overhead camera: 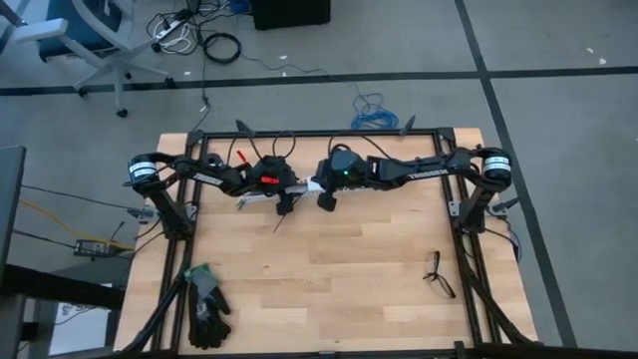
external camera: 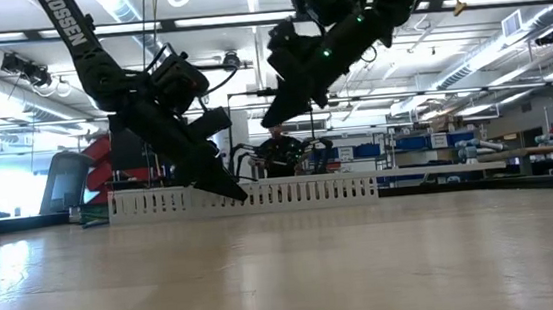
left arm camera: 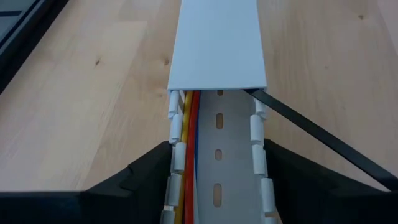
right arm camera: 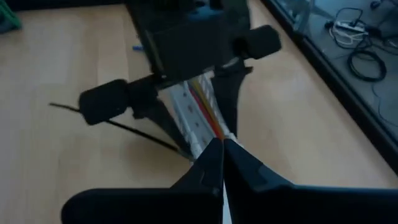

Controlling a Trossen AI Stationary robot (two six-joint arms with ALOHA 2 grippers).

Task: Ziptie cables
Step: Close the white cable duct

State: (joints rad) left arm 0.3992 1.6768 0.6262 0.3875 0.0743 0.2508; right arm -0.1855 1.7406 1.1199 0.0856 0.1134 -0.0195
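Count on the table: one white slotted duct, one bundle of cables lying in it, one black ziptie. Also one pair of spectacles and one pair of dark gloves. Two robot arms, each with one gripper: left gripper, right gripper.

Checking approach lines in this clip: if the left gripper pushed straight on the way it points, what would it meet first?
Likely the white cable duct: the left gripper already straddles its slotted open part, so going forward it would run along the cables toward the covered section. The ziptie pokes out sideways.
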